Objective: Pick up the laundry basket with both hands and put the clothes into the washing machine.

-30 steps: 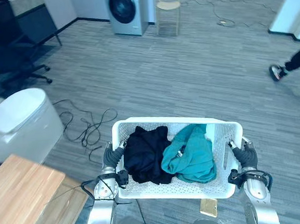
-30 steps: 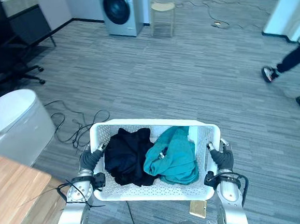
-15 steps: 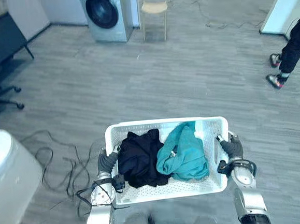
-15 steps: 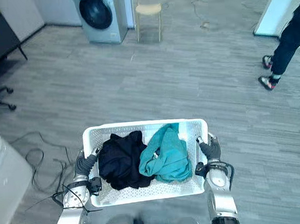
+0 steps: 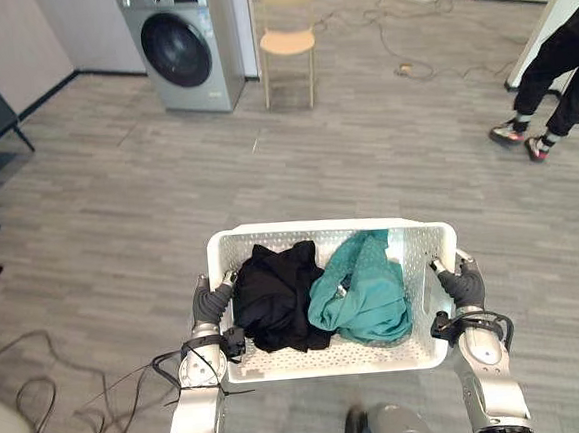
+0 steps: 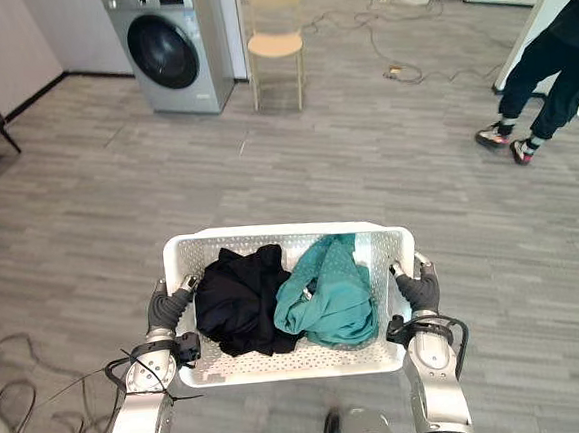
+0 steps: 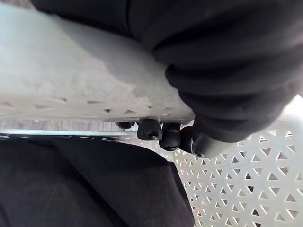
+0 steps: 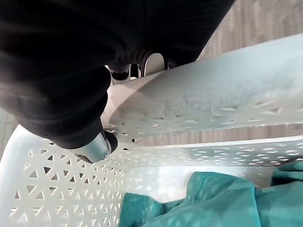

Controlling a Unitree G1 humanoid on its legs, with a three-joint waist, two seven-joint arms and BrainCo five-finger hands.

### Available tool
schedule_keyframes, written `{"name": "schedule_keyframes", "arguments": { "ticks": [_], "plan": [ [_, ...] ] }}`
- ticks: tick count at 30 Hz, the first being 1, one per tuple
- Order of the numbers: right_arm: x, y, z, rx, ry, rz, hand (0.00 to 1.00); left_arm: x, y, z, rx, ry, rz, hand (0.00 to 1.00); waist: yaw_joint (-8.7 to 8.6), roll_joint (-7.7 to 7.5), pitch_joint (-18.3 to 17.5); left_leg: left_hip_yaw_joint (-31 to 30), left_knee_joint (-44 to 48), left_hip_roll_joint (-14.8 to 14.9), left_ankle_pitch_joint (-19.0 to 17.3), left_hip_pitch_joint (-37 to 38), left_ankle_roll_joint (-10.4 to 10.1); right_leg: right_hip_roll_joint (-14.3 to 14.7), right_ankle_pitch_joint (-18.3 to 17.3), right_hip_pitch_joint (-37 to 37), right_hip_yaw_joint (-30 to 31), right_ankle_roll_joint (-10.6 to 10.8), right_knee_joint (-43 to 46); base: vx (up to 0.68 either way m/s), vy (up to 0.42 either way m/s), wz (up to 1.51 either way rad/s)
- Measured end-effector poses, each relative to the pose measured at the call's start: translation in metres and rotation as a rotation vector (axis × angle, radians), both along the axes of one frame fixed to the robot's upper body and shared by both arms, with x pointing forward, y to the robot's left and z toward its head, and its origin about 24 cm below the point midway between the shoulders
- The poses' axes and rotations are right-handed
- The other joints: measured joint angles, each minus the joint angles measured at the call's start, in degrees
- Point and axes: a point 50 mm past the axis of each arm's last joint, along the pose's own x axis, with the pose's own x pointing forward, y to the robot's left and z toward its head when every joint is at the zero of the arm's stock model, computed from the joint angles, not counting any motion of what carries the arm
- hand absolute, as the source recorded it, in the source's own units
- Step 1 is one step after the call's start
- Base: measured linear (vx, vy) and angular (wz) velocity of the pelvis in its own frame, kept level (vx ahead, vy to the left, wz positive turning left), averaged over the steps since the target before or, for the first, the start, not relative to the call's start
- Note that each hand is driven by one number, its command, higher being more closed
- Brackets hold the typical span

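I carry a white perforated laundry basket (image 5: 326, 230) in front of me, above the floor. A black garment (image 5: 276, 298) lies in its left half and a teal garment (image 5: 360, 286) in its right half. My left hand (image 5: 209, 305) is curled over the basket's left rim, its fingertips (image 7: 150, 130) hooked through the handle slot. On the opposite side my right hand (image 5: 462, 288) grips the right rim, thumb (image 8: 97, 145) inside the wall. The grey washing machine (image 5: 178, 47) stands far ahead on the left, its round door closed.
A pale wooden chair (image 5: 287, 36) stands just right of the washing machine. A person (image 5: 549, 76) in dark trousers walks at the far right. Cables trail on the floor at the lower left (image 5: 19, 348) and at the back (image 5: 396, 38). Grey plank floor lies between me and the machine.
The camera has swung: the washing machine and chair now sit nearer and farther left, while the wooden table and white bin have slid out at left. Both hands keep the basket.
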Motion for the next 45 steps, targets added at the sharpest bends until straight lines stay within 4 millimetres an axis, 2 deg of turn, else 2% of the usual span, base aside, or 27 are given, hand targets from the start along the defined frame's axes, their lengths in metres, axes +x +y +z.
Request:
{"name": "schedule_keyframes", "arguments": {
  "ticks": [1, 2, 4, 5, 6, 8, 9, 10, 11, 13, 14, 15, 16, 18, 20, 23, 25, 26, 27, 28, 29, 32, 33, 34, 37, 38, 45],
  "plan": [
    [0.000, 0.001, 0.000, 0.000, 0.000, 0.003, 1.00, -0.003, 0.001, -0.002, -0.002, 0.006, 0.005, 1.00, 0.46, -0.67, 0.0, 0.7, 3.7, -0.1, -2.4, -4.1, 2.4, -0.2, -0.4, 4.4, 1.3, 0.6, -3.3, 0.61, 0.013, -0.50],
    [0.000, 0.002, 0.000, 0.000, -0.002, 0.004, 1.00, -0.004, 0.002, -0.003, -0.006, 0.008, 0.008, 1.00, 0.59, -1.12, 0.1, 1.5, 3.6, -0.4, -4.0, -6.0, 2.5, -0.7, -0.8, 6.3, 2.1, 1.2, -4.8, 0.72, 0.057, -0.48],
    [0.000, 0.001, 0.002, -0.007, -0.008, 0.005, 1.00, -0.007, 0.001, -0.005, -0.017, 0.012, 0.011, 1.00, 1.68, -1.28, 0.4, 3.6, -5.7, -2.5, -10.1, -13.0, 0.2, -2.5, -2.6, 11.7, 4.8, 4.0, -8.9, 0.56, 0.150, -0.45],
    [0.000, 0.001, 0.002, -0.007, -0.007, 0.006, 1.00, -0.007, 0.001, -0.006, -0.018, 0.015, 0.012, 1.00, 1.76, -1.11, 0.5, 3.7, -10.2, -3.5, -11.1, -14.2, -0.5, -3.1, -3.1, 12.8, 5.2, 4.8, -9.5, 0.54, 0.249, -0.38],
    [0.000, 0.002, 0.000, -0.005, 0.002, 0.014, 1.00, -0.010, 0.002, -0.008, -0.018, 0.025, 0.017, 1.00, 2.01, -1.29, 0.6, 4.7, -21.4, -6.1, -12.2, -15.3, -2.0, -5.3, -4.8, 14.6, 6.0, 6.3, -9.7, 0.54, 0.301, -0.33],
    [0.000, 0.001, -0.003, -0.009, 0.017, 0.022, 1.00, -0.013, 0.002, -0.010, -0.023, 0.035, 0.021, 1.00, 2.13, -1.15, 0.5, 4.3, -43.1, -10.4, -9.8, -14.9, -5.4, -8.4, -8.3, 17.6, 6.7, 9.6, -11.0, 0.57, 0.346, -0.31],
    [0.001, 0.002, -0.009, 0.002, 0.035, 0.023, 1.00, -0.014, 0.003, -0.012, -0.020, 0.044, 0.024, 1.00, 2.63, -1.36, 0.1, 5.2, -49.6, -12.8, -5.6, -13.1, -1.9, -10.2, -10.2, 20.4, 8.1, 11.6, -12.3, 0.49, 0.292, -0.15],
    [0.001, 0.006, -0.015, 0.024, 0.058, 0.024, 1.00, -0.014, 0.005, -0.013, -0.015, 0.050, 0.032, 1.00, 2.61, -3.49, -0.1, 6.3, -49.1, -14.3, -7.2, -12.6, -2.4, -11.8, -10.5, 21.3, 9.6, 10.5, -13.1, 0.72, 0.365, -0.07],
    [0.003, 0.006, -0.014, 0.021, 0.057, 0.031, 1.00, -0.014, 0.009, -0.013, -0.012, 0.048, 0.050, 1.00, 2.46, -3.69, 0.0, 5.9, -44.4, -14.7, -10.7, -14.4, -0.9, -11.5, -8.0, 20.8, 11.0, 10.1, -12.6, 0.72, 0.350, -0.03],
    [0.007, 0.009, -0.015, 0.022, 0.059, 0.045, 1.00, -0.015, 0.011, -0.013, -0.010, 0.053, 0.059, 1.00, 3.32, -4.02, -0.1, 6.5, -37.3, -14.7, -17.1, -14.9, 2.2, -12.8, -7.4, 20.4, 12.8, 11.3, -7.0, 0.59, 0.322, -0.05],
    [0.009, 0.011, -0.017, 0.032, 0.066, 0.047, 1.00, -0.016, 0.012, -0.014, -0.007, 0.057, 0.062, 1.00, 3.41, -5.11, -0.2, 7.9, -36.9, -16.3, -19.7, -12.4, 3.3, -15.0, -6.6, 17.0, 14.8, 14.1, 3.6, 0.46, 0.284, -0.03],
    [0.011, 0.013, -0.019, 0.044, 0.074, 0.053, 1.00, -0.017, 0.014, -0.014, 0.004, 0.058, 0.061, 1.00, 3.16, -6.25, 0.1, 9.2, -38.9, -18.6, -20.9, -8.4, 4.5, -17.4, -2.5, 11.4, 17.3, 19.6, 19.3, 0.67, 0.382, -0.01],
    [0.011, 0.013, -0.020, 0.050, 0.077, 0.056, 1.00, -0.016, 0.015, -0.013, 0.009, 0.058, 0.059, 1.00, 2.88, -6.63, 0.2, 9.3, -40.1, -19.8, -21.3, -6.4, 5.0, -18.1, -0.8, 8.6, 17.9, 20.2, 27.4, 0.44, 0.207, 0.12],
    [0.005, 0.015, -0.026, 0.069, 0.098, 0.057, 1.00, -0.018, 0.014, -0.015, 0.017, 0.067, 0.055, 1.00, 2.17, -6.35, 0.4, 9.1, -44.9, -21.6, -21.8, 1.7, 5.8, -17.4, 0.0, 0.4, 17.5, 18.8, 46.8, 0.61, 0.181, 0.14],
    [0.001, 0.015, -0.027, 0.073, 0.097, 0.059, 1.00, -0.020, 0.015, -0.016, 0.028, 0.073, 0.055, 1.00, 1.60, -5.68, 0.4, 8.7, -50.9, -21.5, -21.7, 9.3, 5.7, -16.3, -2.0, -5.0, 13.9, 14.9, 49.1, 0.50, 0.095, 0.01],
    [-0.008, 0.013, -0.024, 0.071, 0.076, 0.041, 1.00, -0.019, 0.012, -0.014, 0.027, 0.066, 0.040, 1.00, 0.80, -5.81, 0.2, 6.6, -54.0, -21.4, -21.8, 12.9, 4.9, -17.1, -4.7, -10.4, 9.4, 11.3, 39.5, 0.35, -0.014, 0.39],
    [-0.014, 0.010, -0.023, 0.063, 0.071, 0.032, 1.00, -0.019, 0.011, -0.015, 0.025, 0.066, 0.032, 1.00, -0.15, -6.06, -0.2, 4.7, -53.7, -20.9, -23.1, 14.1, 2.0, -17.2, -5.4, -11.8, 5.6, 9.9, 27.4, 0.41, -0.090, 0.41],
    [-0.017, 0.012, -0.023, 0.070, 0.073, 0.027, 1.00, -0.020, 0.012, -0.015, 0.027, 0.067, 0.037, 1.00, 0.32, -7.58, -1.4, 4.4, -52.1, -20.5, -24.6, 14.4, -0.8, -15.1, -0.6, -11.1, 3.7, 6.6, 12.0, 0.41, -0.118, 0.10],
    [-0.019, 0.014, -0.024, 0.073, 0.075, 0.026, 1.00, -0.020, 0.012, -0.016, 0.022, 0.074, 0.045, 1.00, 0.42, -7.74, -1.7, 4.3, -50.7, -20.4, -25.0, 14.2, -1.2, -14.1, 1.2, -10.2, 3.9, 7.7, 8.2, 0.50, -0.097, -0.04],
    [-0.022, 0.010, -0.025, 0.057, 0.086, 0.017, 1.00, -0.023, 0.007, -0.022, -0.007, 0.097, 0.047, 1.00, 0.67, -4.82, -2.5, 4.0, -45.7, -17.4, -25.0, 13.1, -2.8, -11.8, 2.8, -6.5, 2.7, 7.1, 3.8, 0.39, -0.040, -0.22],
    [-0.027, 0.006, -0.024, 0.041, 0.092, 0.010, 1.00, -0.025, 0.006, -0.023, -0.003, 0.102, 0.040, 1.00, 1.69, -4.40, -2.8, 4.8, -41.6, -15.8, -24.5, 10.6, -5.1, -11.1, 3.9, -3.5, 3.3, 7.6, -0.7, 0.37, -0.018, -0.27],
    [-0.027, 0.003, -0.021, 0.033, 0.073, -0.001, 1.00, -0.025, 0.002, -0.021, -0.009, 0.086, 0.025, 1.00, 1.81, -5.44, -3.1, 5.8, -52.3, -15.3, -23.7, 9.6, -5.5, -11.5, 6.4, 0.7, 3.7, 8.6, -7.5, 0.26, 0.010, -0.25],
    [-0.026, 0.004, -0.020, 0.037, 0.065, 0.002, 1.00, -0.026, 0.001, -0.021, -0.016, 0.084, 0.031, 1.00, 2.06, -4.72, -4.3, 8.0, -58.2, -15.0, -19.4, 10.9, -4.7, -11.4, 7.1, 1.6, 4.3, 9.7, -9.6, 0.21, 0.086, -0.40],
    [-0.027, 0.006, -0.021, 0.041, 0.070, 0.009, 1.00, -0.028, 0.002, -0.022, -0.017, 0.089, 0.037, 1.00, 2.22, -4.74, -5.1, 8.2, -58.9, -15.4, -18.9, 11.4, -4.9, -11.4, 7.9, 1.9, 4.7, 9.8, -10.5, 0.26, 0.146, -0.28],
    [-0.034, 0.007, -0.022, 0.054, 0.075, 0.001, 1.00, -0.029, 0.004, -0.023, -0.013, 0.093, 0.041, 1.00, 2.22, -5.75, -6.4, 8.1, -58.6, -16.7, -18.9, 12.0, -4.9, -11.6, 10.2, 5.0, 4.5, 10.2, -16.0, 0.17, 0.105, -0.07],
    [-0.035, 0.010, -0.041, 0.095, 0.139, 0.007, 1.00, -0.033, 0.008, -0.026, 0.010, 0.114, 0.019, 1.00, 2.92, -8.89, -4.8, 5.0, -63.8, -18.5, -13.1, 8.3, -4.1, -14.4, 9.1, 6.2, 6.3, 11.1, -17.4, 0.03, 0.019, -0.04],
    [-0.033, 0.011, -0.044, 0.093, 0.143, 0.013, 1.00, -0.033, 0.009, -0.026, 0.010, 0.116, 0.023, 1.00, 3.08, -8.96, -4.8, 5.6, -64.0, -18.4, -13.1, 6.5, -4.1, -14.6, 8.7, 4.5, 5.9, 10.8, -17.4, 0.00, 0.000, -0.02]
  ]
}}
